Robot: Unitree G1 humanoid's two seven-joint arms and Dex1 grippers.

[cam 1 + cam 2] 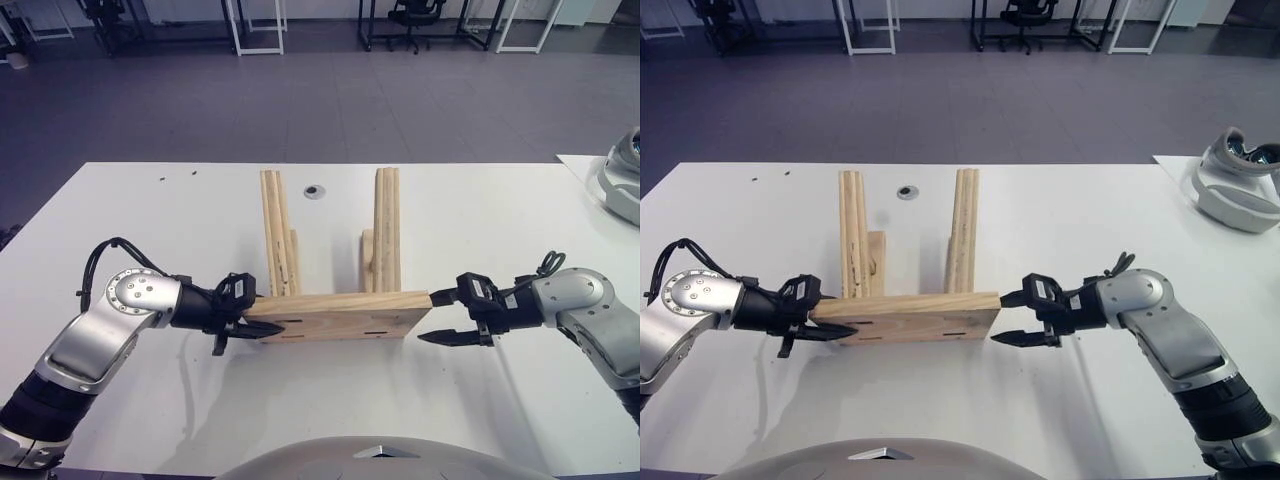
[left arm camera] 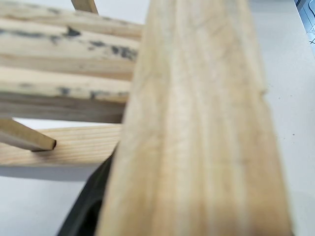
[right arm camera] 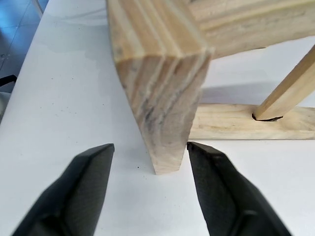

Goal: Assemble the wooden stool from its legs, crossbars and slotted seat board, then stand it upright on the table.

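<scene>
Right now the stool point(image 1: 335, 280) lies on its side in the middle of the white worktop point(image 1: 500, 220). Its slotted seat board point(image 1: 335, 315) stands on one long edge across the lower centre of the frame. The legs point(image 1: 278, 235) run from it toward the top of the frame in two pairs, one to the left and one to the right. A crossbar point(image 3: 288, 88) slants into a leg lying on the worktop, as the right wrist view shows.

The left gripper point(image 1: 258, 325) is at the board's left end, at lower left. Its jaws are closed on the board, one finger across the near face and the other behind it. The right gripper point(image 1: 428, 318) is at the board's right end, at lower right. Its jaws stand open, one dark finger point(image 3: 83, 191) on either side of the end grain, with a gap between the near finger and the wood.

A small round grey disc point(image 1: 316, 190) sits on the worktop between the leg tips, near the far edge. A white headset point(image 1: 1240, 185) rests at the upper right, well apart from the stool.
</scene>
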